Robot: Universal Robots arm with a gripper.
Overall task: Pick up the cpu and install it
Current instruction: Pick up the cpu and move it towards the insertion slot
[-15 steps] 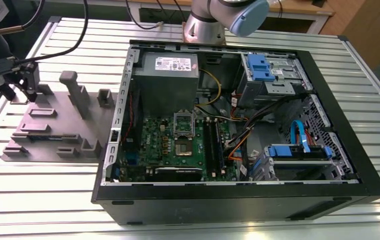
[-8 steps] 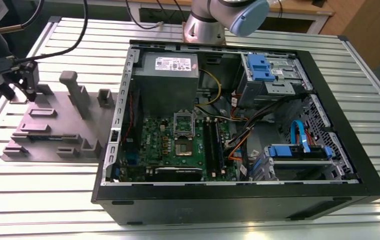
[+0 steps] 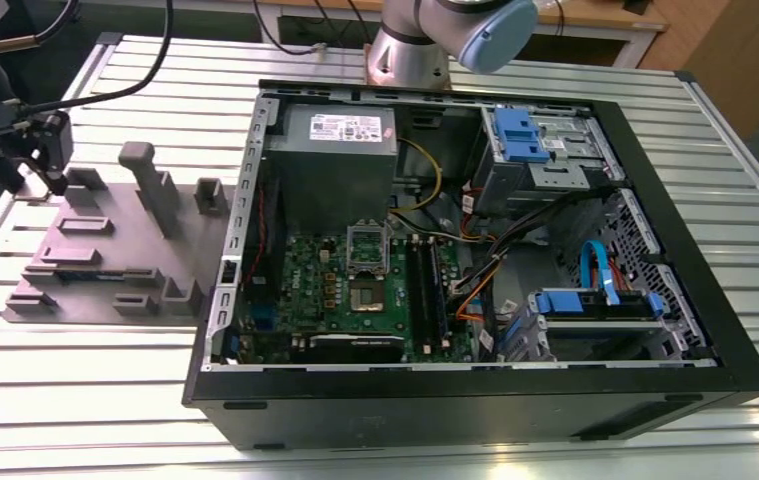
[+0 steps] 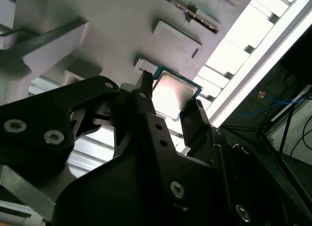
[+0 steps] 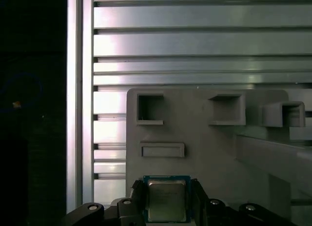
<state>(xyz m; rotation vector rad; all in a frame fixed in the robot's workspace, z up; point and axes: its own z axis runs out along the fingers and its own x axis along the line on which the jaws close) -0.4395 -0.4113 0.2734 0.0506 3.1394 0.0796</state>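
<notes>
Above the far edge of the grey fixture block [image 3: 99,250], on the side away from the open computer case [image 3: 486,250], the gripper [image 3: 43,160] holds its jaws narrow around the cpu [image 5: 166,200] [image 4: 173,94]. One black finger [image 5: 138,199] presses against each of two opposite edges. In both wrist views the chip's silver top and thin green rim are visible. Square pockets [image 5: 150,109] stand up from the block, which rests on the slatted metal tabletop [image 3: 86,400].

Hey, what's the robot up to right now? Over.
The gripper looks shut on the cpu. Both at the grey fixture. The computer case stands open, cpu not yet inside.
</notes>
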